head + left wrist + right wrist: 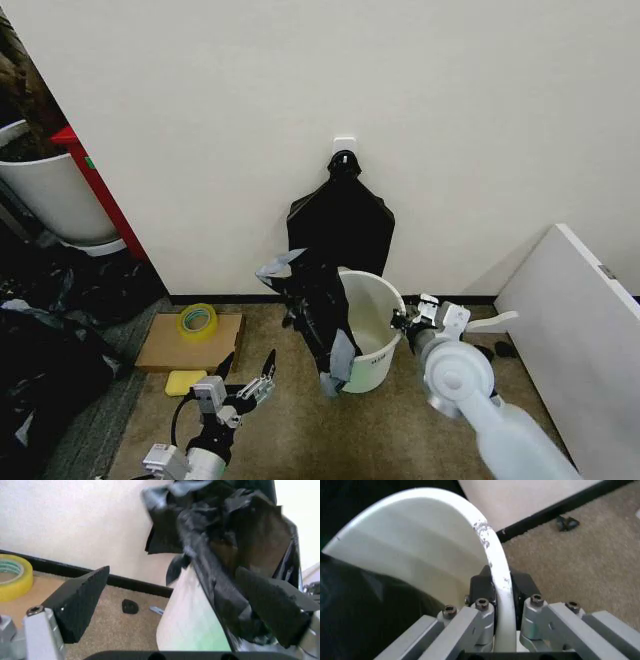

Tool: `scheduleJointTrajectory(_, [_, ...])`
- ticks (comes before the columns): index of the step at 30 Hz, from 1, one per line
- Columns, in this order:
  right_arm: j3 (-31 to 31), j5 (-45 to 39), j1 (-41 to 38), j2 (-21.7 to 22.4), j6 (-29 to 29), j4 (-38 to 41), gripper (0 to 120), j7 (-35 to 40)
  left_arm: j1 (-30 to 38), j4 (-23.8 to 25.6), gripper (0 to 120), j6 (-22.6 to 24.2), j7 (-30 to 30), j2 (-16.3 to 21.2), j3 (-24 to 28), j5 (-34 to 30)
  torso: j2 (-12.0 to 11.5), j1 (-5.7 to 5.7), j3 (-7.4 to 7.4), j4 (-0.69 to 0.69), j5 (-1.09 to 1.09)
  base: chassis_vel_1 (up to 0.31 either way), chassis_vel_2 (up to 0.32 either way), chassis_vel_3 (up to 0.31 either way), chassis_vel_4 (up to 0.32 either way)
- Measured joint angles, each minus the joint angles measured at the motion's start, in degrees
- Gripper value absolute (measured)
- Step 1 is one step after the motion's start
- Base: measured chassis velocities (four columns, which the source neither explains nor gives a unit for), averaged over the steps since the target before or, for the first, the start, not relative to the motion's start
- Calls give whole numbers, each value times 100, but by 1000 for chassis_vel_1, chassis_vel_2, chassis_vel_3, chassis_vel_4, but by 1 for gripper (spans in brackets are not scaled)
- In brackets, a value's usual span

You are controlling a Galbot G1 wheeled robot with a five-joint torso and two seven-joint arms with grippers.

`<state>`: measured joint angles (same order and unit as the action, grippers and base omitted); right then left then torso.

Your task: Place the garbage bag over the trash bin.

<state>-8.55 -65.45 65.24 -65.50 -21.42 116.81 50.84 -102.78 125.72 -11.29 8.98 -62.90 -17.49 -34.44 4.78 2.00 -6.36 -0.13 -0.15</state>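
On carpet (400, 430) by wall (300, 100) | trash bin (375, 330) (bag-draped (320, 310)) | right gripper (502, 607) jaws pinching rim | left gripper (250, 375) jaws spread

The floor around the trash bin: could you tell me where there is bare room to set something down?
Bare carpet lies in front of the trash bin, between the open left gripper and the right arm. Crowded: the garbage bag drapes the bin's left rim, the right gripper clamps its right rim, and cardboard lies left.

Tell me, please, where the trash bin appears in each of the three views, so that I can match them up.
Head view: the trash bin stands on the carpet at centre, below the wall hook, with the right gripper at its rim.
Left wrist view: its pale side fills the lower middle, between the open fingers.
Right wrist view: its rim arcs from upper left to bottom centre.
Shared landmark: the garbage bag draped over the bin's rim.
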Motion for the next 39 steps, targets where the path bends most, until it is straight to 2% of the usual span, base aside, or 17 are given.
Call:
scheduleJointTrajectory(9, [126, 476, 388, -487, 649, -129, 3, -265, 66, -13, 99, 70, 46, 18, 0, -67, 0, 0, 0, 0, 0, 0, 0, 0, 0])
scheduleJointTrajectory(18, [293, 909, 506, -800, 829, -481, 3, -463, 54, 32, 99, 79, 66, 38, -30, -91, 0, 0, 0, 0, 0, 0, 0, 0, 0])
scheduleJointTrajectory(29, [310, 1048, 611, -827, 842, -554, 3, -622, 41, 38, 99, 79, 67, 16, -20, -89, 0, 0, 0, 0, 0, 0, 0, 0, 0])
scheduleJointTrajectory(31, [300, 1063, 645, -821, 840, -538, 14, -635, 41, 42, 99, 79, 68, 13, -14, -87, 0, 0, 0, 0, 0, 0, 0, 0, 0])
scheduleJointTrajectory(32, [300, 1063, 645, -821, 840, -538, 14, -635, 41, 42, 99, 79, 68, 13, -14, -87, 0, 0, 0, 0, 0, 0, 0, 0, 0])
scheduleJointTrajectory(34, [297, 1097, 713, -809, 840, -502, 24, -630, 32, 53, 99, 78, 69, 9, -11, -85, 0, 0, 0, 0, 1, 0, 0, 0, 0])
scheduleJointTrajectory(35, [297, 1097, 713, -809, 840, -502, 24, -630, 32, 53, 99, 78, 69, 9, -11, -85, 0, 0, 0, 0, 1, 0, 0, 0, 0])
scheduleJointTrajectory(39, [275, 1121, 801, -771, 841, -435, 42, -587, 21, 59, 99, 76, 70, 12, -11, -84, 0, 0, 0, 0, 1, 0, 0, 0, 0])
